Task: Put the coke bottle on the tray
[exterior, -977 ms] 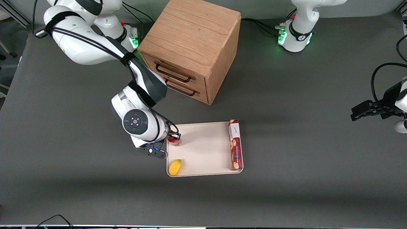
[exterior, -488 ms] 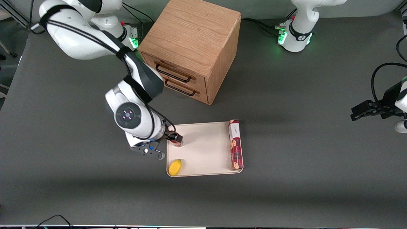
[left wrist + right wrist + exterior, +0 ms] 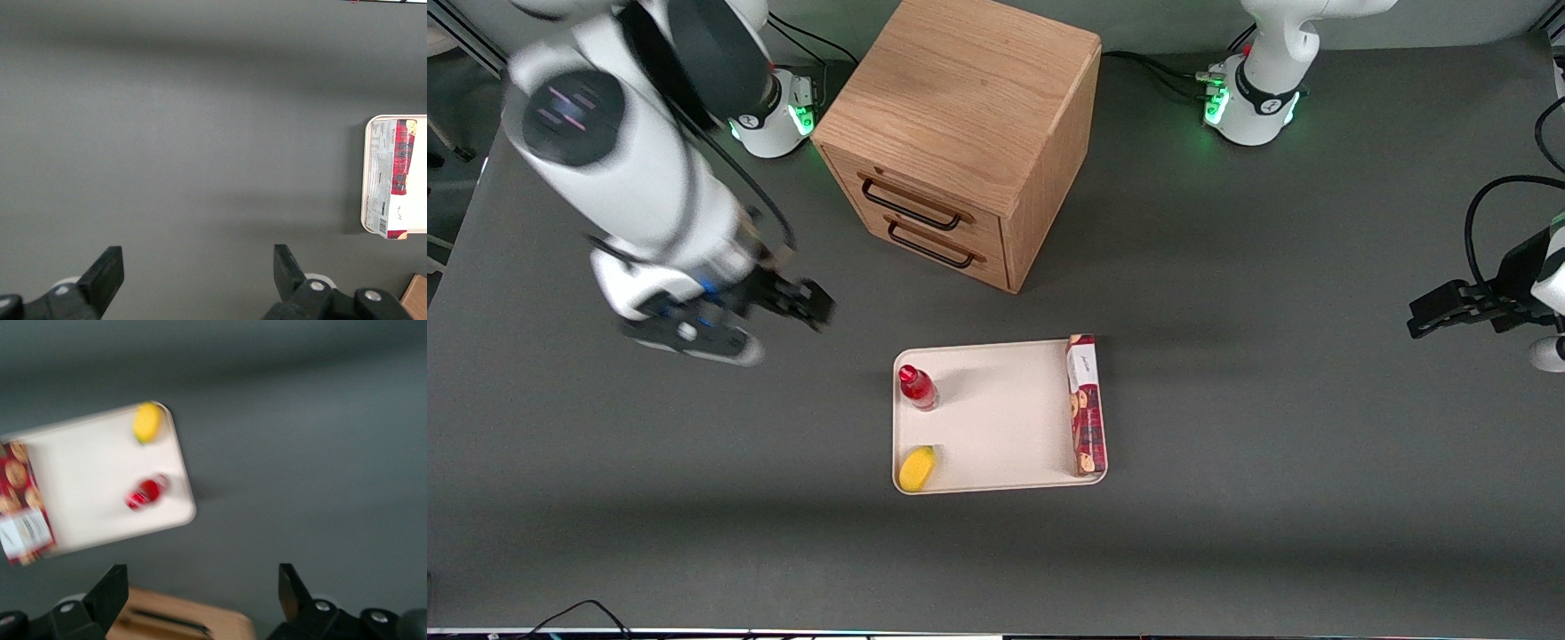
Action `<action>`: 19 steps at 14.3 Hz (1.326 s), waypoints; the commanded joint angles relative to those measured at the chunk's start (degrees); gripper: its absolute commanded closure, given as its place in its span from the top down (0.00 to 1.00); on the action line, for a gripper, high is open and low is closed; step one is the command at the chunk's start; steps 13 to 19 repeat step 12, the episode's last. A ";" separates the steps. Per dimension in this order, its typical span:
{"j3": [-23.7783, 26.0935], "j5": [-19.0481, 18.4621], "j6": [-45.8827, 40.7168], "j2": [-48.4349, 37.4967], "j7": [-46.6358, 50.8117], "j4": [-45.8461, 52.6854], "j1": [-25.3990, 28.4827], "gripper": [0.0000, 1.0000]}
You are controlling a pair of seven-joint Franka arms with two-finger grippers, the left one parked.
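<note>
The small red coke bottle (image 3: 916,387) stands upright on the cream-beige tray (image 3: 1000,418), near the tray's edge toward the working arm's end. It also shows in the right wrist view (image 3: 145,493) on the tray (image 3: 87,487). My gripper (image 3: 805,307) is open and empty, raised well above the table, apart from the bottle and off the tray, toward the working arm's end. Its wide-spread fingers (image 3: 110,590) frame bare table and the cabinet's drawer front.
A yellow fruit (image 3: 917,468) lies on the tray's near corner. A long red biscuit box (image 3: 1086,404) lies along the tray's edge toward the parked arm. A wooden two-drawer cabinet (image 3: 960,133) stands farther from the front camera than the tray.
My gripper let go of the coke bottle, opened, and rose away from the tray toward the working arm's end. The bottle stays standing on the tray.
</note>
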 commanded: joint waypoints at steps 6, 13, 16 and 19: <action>-26.22 11.46 8.05 -24.86 -30.18 -30.43 -1.25 1.00; -26.94 12.78 10.90 -24.02 -32.05 -30.15 -0.55 1.00; -26.94 12.78 10.90 -24.02 -32.05 -30.15 -0.55 1.00; -26.94 12.78 10.90 -24.02 -32.05 -30.15 -0.55 1.00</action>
